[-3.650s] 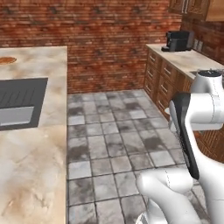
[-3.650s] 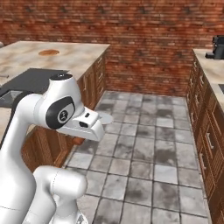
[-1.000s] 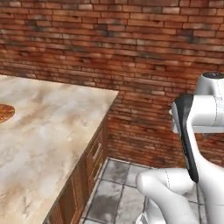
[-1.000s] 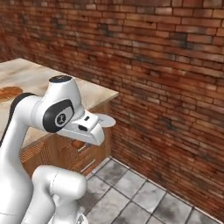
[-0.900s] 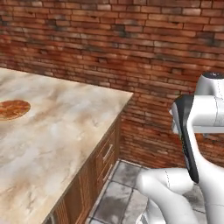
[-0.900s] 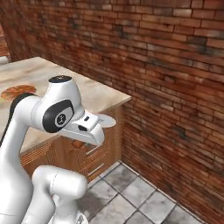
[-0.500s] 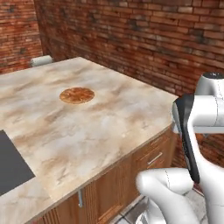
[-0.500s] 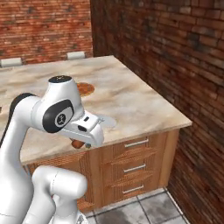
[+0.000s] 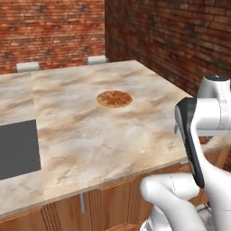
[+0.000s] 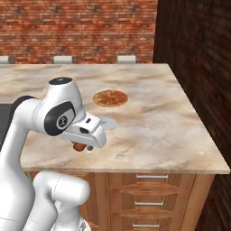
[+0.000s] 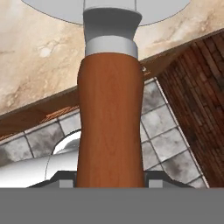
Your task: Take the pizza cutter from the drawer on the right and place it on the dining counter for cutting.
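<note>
- The dining counter [image 9: 90,131] is the broad beige marbled surface ahead of the robot in both base views, with a dark grey inset [image 9: 16,149] at its left. Its near edge lies close to the arm, so I judge the base is parked here to set the tool down.
- The pizza [image 10: 110,98] lies flat toward the far middle of that surface, well apart from the edge. That leaves bare stone between it and the robot, a sensible landing spot for something meant to cut it.
- The gripper [image 10: 85,143] hangs at the arm's end over the surface's near edge, folded in close to the body, likely a carrying pose. Its jaws are clamped on the brown wooden handle.
- The pizza cutter [image 11: 110,109] sits in that grip, off the surface. In the hand view its long axis runs straight away from the hand: handle nearest, then a grey collar, then the round blade [image 11: 105,9] pointing toward the counter's stone.
</note>
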Robot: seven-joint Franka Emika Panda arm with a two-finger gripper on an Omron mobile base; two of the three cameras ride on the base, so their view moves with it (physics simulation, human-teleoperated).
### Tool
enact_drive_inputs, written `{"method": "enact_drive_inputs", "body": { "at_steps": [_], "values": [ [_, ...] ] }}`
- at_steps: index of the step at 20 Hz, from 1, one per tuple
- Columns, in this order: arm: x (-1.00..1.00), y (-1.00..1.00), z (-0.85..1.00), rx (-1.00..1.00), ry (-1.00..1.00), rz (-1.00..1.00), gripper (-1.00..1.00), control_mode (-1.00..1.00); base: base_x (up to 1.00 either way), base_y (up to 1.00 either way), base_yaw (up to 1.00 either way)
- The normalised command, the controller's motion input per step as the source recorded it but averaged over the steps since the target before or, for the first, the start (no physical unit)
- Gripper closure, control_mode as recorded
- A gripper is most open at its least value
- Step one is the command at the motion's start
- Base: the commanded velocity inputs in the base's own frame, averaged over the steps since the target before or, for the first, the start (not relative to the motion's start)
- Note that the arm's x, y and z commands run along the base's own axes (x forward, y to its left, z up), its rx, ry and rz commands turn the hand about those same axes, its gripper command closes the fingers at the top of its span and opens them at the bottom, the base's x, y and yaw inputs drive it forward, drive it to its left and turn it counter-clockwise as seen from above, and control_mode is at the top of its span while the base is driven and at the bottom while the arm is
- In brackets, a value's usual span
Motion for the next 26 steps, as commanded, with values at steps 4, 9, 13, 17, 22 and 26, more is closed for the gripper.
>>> {"method": "enact_drive_inputs", "body": {
  "at_steps": [4,9,13,17,22,26],
  "values": [
    [0.0,0.0,0.0,0.0,0.0,0.0,1.0,1.0,0.57,-0.51,0.21],
    [0.0,0.0,0.0,0.0,0.0,0.0,1.0,1.0,0.71,-0.12,0.11],
    [0.0,0.0,0.0,0.0,0.0,0.0,1.0,1.0,0.61,-0.01,0.26],
    [0.0,0.0,0.0,0.0,0.0,0.0,1.0,1.0,0.26,-0.02,0.27],
    [0.0,0.0,0.0,0.0,0.0,0.0,1.0,1.0,0.14,0.0,0.13],
    [0.43,-0.06,-0.08,0.0,0.0,0.0,1.0,-1.0,0.0,0.0,0.0]
  ]
}}
